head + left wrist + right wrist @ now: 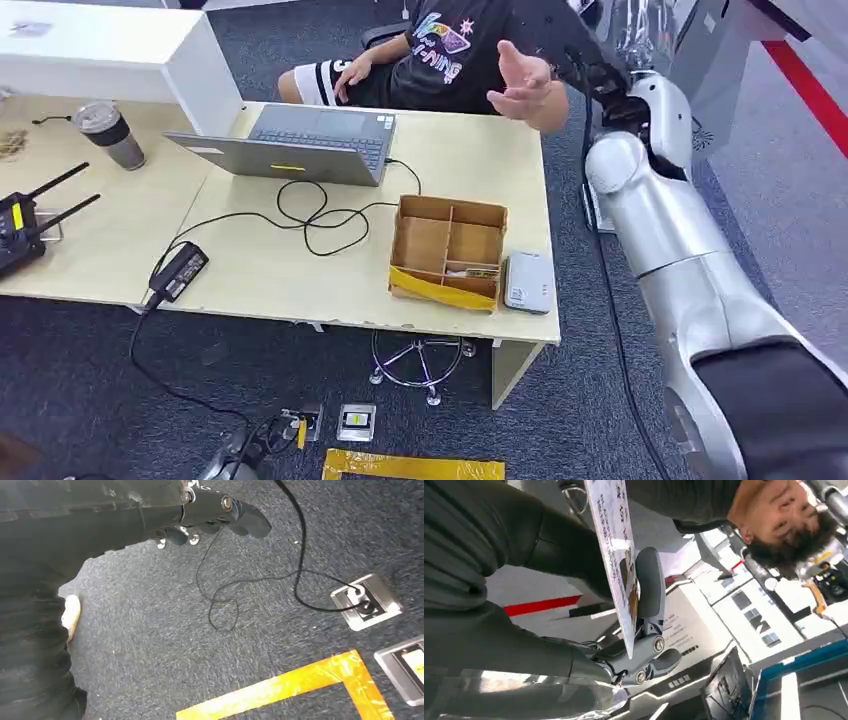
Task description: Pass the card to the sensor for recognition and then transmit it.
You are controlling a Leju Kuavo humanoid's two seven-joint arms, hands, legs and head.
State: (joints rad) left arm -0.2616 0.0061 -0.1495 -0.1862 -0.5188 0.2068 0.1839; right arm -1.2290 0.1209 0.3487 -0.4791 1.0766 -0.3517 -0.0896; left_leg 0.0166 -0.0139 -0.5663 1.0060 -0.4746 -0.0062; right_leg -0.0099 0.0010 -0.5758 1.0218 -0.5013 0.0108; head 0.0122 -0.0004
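Observation:
My right hand (640, 635) pinches a white printed card (615, 550) between its thumb and fingers, edge-on in the right wrist view. In the head view my silver right arm (660, 220) reaches up past the table's far right corner, and the dark hand (598, 72) is close to a seated person's raised open hand (524, 84). The grey sensor (527, 283) lies flat at the table's front right, beside a cardboard divider box (447, 250). My left hand (215, 515) hangs over the carpet, fingers loosely apart, holding nothing.
On the wooden table (470, 150) are an open laptop (310, 140), a looped black cable (312, 215) with a power brick (180, 270), a cup (110, 133) and a black radio unit (20, 225). On the floor are a chair base (420, 362), floor sockets (355, 422) and yellow tape (415, 467).

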